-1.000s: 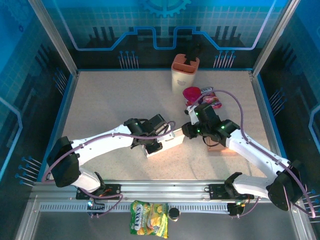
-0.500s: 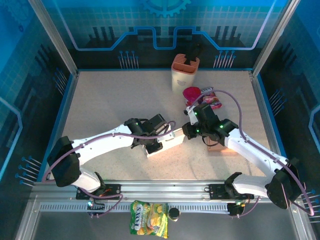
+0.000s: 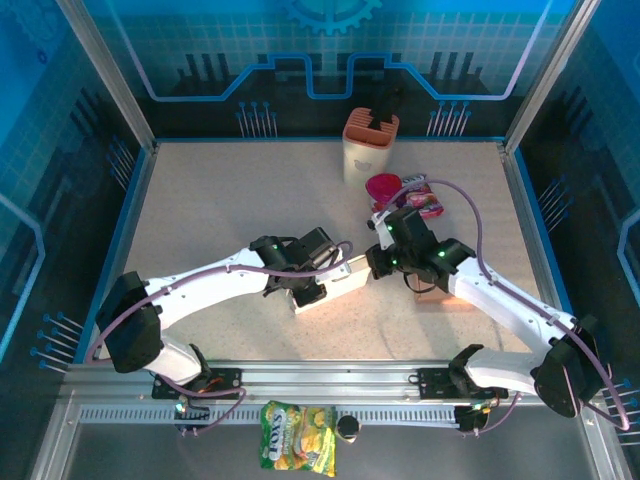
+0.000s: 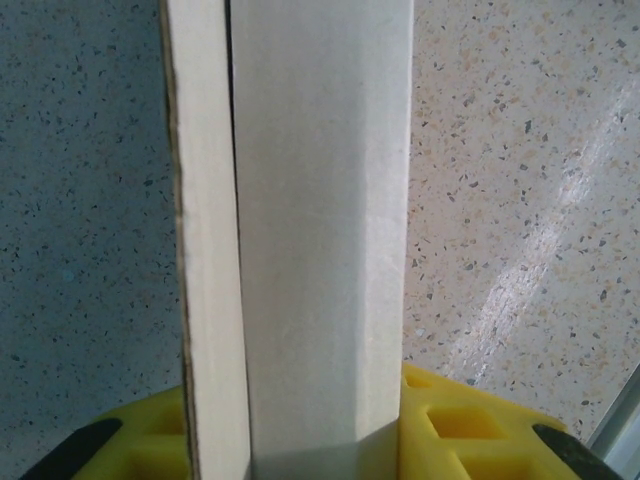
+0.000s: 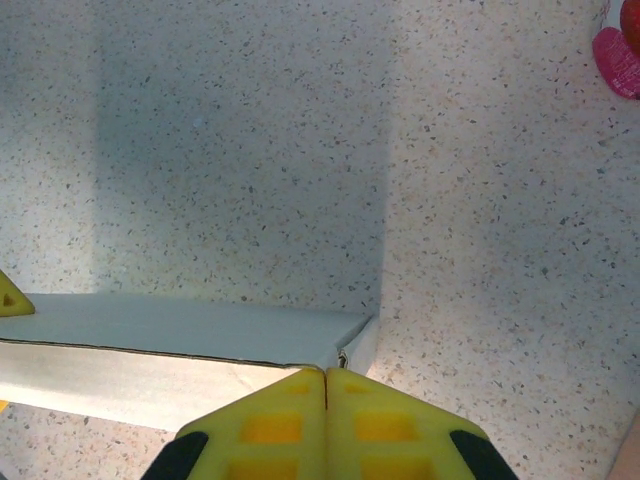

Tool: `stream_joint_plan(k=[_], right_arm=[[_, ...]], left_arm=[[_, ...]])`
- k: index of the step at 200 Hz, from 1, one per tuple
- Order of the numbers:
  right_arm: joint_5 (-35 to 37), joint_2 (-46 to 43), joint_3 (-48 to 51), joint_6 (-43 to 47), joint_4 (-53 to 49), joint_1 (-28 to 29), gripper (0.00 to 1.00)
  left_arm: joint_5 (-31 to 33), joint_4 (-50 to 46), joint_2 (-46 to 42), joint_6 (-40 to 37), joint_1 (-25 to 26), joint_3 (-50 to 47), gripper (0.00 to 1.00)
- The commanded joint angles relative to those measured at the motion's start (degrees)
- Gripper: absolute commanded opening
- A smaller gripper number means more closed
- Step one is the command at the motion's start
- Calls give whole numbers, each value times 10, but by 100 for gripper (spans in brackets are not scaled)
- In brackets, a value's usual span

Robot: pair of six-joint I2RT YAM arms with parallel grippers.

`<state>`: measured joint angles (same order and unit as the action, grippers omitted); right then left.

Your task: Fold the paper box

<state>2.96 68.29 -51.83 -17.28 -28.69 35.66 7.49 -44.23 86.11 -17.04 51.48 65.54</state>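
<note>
The paper box [image 3: 338, 287] is a long white carton lying mid-table. My left gripper [image 3: 306, 284] is shut on it: in the left wrist view the box [image 4: 320, 200] stands between the yellow fingers [image 4: 465, 425], which press on both its sides. My right gripper [image 3: 373, 264] is shut, its yellow fingertips together with nothing between them. In the right wrist view those tips [image 5: 326, 373] sit right at the box's [image 5: 180, 325] right end corner, where a flap edge shows a thin seam.
An orange and cream holder [image 3: 370, 145] stands at the back. A pink cup [image 3: 384, 187] and a pink packet [image 3: 425, 200] lie just behind the right arm. An orange block [image 3: 443, 298] sits under that arm. A candy bag [image 3: 297, 435] lies on the front rail.
The right gripper's fingers have closed fully at the box's right end. Both arms and the box have barely moved.
</note>
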Motion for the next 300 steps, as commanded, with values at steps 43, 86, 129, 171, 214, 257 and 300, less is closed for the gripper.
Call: stream_joint_plan(k=[43, 86, 129, 171, 214, 257, 300], right_arm=[[86, -11, 11, -56, 18, 54, 0], [108, -24, 44, -84, 36, 74, 0], [142, -34, 64, -102, 50, 96, 0], [165, -32, 66, -119, 58, 105, 0], [180, -19, 65, -134, 64, 115, 0], [190, -11, 61, -144, 63, 122, 0], [198, -7, 53, -153, 58, 128, 0]], left_arm=[[-12, 12, -16, 9, -13, -4, 42], [-5, 2, -8, 5, -16, -2, 35], [15, 8, -11, 6, -17, -4, 38], [30, 22, -30, 21, -19, -13, 54], [22, 39, -59, 58, -28, -23, 60], [50, 44, -98, 122, -33, -30, 66], [105, -24, -178, 324, -33, -27, 57]])
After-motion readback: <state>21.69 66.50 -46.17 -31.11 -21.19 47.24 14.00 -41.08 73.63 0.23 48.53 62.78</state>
